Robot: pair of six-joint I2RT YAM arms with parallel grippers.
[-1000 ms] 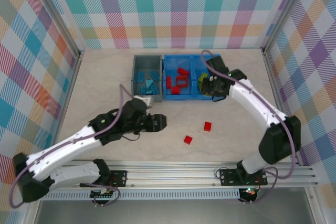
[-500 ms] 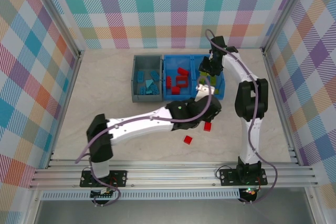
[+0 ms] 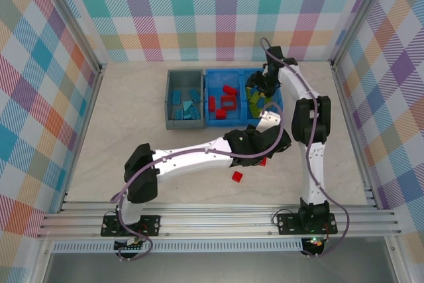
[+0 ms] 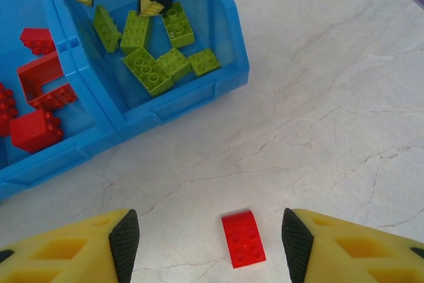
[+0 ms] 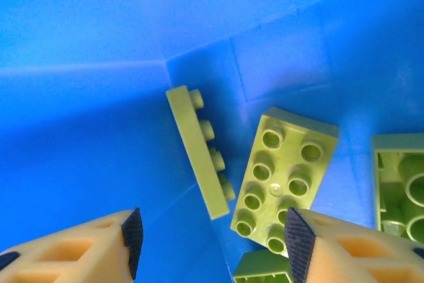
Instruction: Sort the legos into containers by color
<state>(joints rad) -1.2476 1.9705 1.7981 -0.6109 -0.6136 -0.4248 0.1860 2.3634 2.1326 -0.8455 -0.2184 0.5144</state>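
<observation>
**Over the blue bin and the open table: both jaws open, two reds not yet binned**

Risks first, big to small. The table (image 3: 132, 111) was crowded at the far right. My left gripper (image 4: 211, 236) hung high just in front of the blue bin (image 4: 179, 101), and my right gripper (image 5: 212, 236) sat just beyond it, inside the bin's right compartment. The arms would likely clash if both moved at once. Left could also clip the bin's front wall on its way to the red side.

Left jaws were wide open and holding nothing, well above a red brick (image 4: 243, 238) lying flat on the table. The brick sat skewed and nearer one finger, so once lowered, that pad would probably hit first and spin it instead of clamping.

Right jaws were open too, with nothing between the pads. A lime plate (image 5: 199, 150) stood on edge against the compartment wall below them. It would be easy to knock on the way out, but it would stay in the correct compartment.

Containers:
- **Blue bin, left compartment:** red bricks (image 4: 36, 130) plus the red frame (image 4: 56, 97).
- **Blue bin, right compartment:** lime bricks (image 4: 147, 69) only.
- **Grey bin (image 3: 168, 97):** right against the blue bin's left side, holding light blue bricks (image 3: 185, 105).

I saw no mixed colours. A second red brick (image 3: 236, 176) lay alone on the table, nearer the arm bases.
</observation>
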